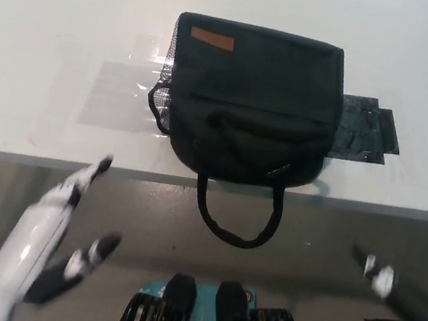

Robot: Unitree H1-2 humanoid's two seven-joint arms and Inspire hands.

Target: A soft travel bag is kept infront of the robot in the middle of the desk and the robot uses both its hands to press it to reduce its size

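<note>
A white desk (63,31) fills the upper part of the view, its front edge running across below the middle, with grey floor beyond it. The black soft travel bag (252,101) lies flat on the desk at the middle, untouched, its loop handle (236,217) hanging over the desk's front edge. A dark patch (365,129) on the desk shows just right of the bag. The white left hand (63,238) sits below and left of the bag, off the desk, fingers spread and holding nothing. The black right hand (424,275) is below and right of the bag, fingers likewise apart, empty.
</note>
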